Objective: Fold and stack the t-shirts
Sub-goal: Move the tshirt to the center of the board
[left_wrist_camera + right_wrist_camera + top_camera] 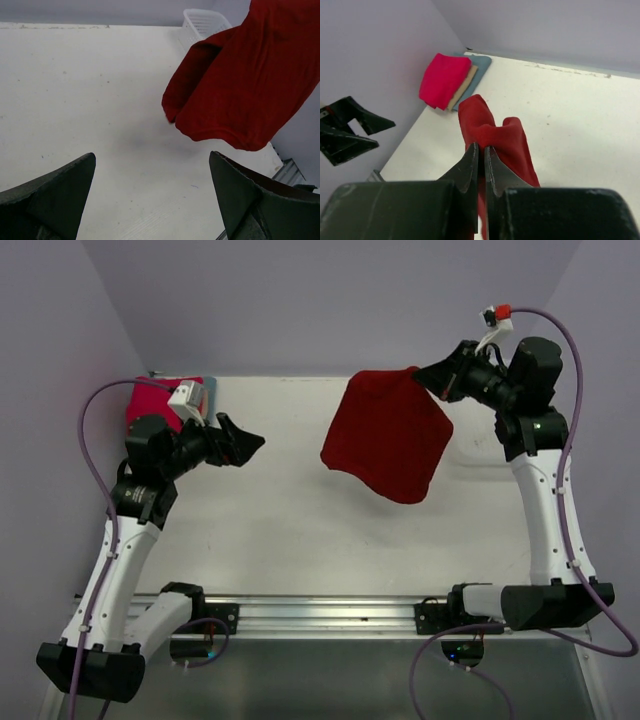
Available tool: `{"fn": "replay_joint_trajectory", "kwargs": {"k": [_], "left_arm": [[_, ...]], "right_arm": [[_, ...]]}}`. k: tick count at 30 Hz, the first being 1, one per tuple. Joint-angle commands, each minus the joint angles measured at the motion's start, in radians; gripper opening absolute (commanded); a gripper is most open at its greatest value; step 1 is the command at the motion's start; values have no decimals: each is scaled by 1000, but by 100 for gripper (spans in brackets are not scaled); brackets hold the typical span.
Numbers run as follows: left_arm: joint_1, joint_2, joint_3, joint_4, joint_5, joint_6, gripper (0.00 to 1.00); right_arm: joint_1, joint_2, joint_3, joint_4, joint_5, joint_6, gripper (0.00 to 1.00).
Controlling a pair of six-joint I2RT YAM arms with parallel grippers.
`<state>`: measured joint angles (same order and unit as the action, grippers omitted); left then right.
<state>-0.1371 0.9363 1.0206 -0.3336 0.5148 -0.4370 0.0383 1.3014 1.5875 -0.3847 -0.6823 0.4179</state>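
My right gripper (420, 375) is shut on a corner of the dark crimson t-shirt (390, 435) and holds it hanging above the back right of the table. The right wrist view shows the jaws (481, 146) pinched on the cloth (495, 135). My left gripper (250, 443) is open and empty, left of the hanging shirt; in its wrist view (152, 155) the shirt (245, 85) hangs ahead to the right. The folded pinkish-red t-shirt (160, 400) lies at the back left corner, on top of a blue-grey t-shirt (481, 62).
A tan cloth layer (462, 86) lies between the pinkish-red and blue-grey shirts. A white mesh basket (202, 22) stands at the right side of the table, right of the hanging shirt. The white table (280, 530) spreads between the arms. Purple walls close the back and sides.
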Motion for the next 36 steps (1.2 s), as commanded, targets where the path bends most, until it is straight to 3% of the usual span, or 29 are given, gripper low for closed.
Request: {"fn": "replay_joint_trajectory", "kwargs": {"k": [1,10,15,19,22,23,30,32,36], "left_arm": [[8,-24,64,-13,-51,0,100],[8,-21,75,-21,-65,-5,100],[8,-27,76,-28,-73,-5,100],[8,-27,76,-28,-76,-5,100],[8,-28,76,-27,-78,-5,100],[8,-28,76,-28,-78,-6,100],[8,-47,78,-35,-88,-2,100],[8,-53,79,-39,-91,-2,100],[8,-59,82,-35,-85,-8,100]], "right_arm": [[-2,-56,11,-75,122,-62,0],[8,-114,14,-151,415,-100,0],[8,-114,25,-152,457,-91,0],[15,-76,40,-167,334,-71,0],[58,-21,71,-186,125,-80,0],[92,-5,98,-197,-10,-90,0],[262,41,143,-340,-371,-325,0],[297,56,173,-469,-353,-399,0],[304,116,181,-531,-200,-410,0]]}}
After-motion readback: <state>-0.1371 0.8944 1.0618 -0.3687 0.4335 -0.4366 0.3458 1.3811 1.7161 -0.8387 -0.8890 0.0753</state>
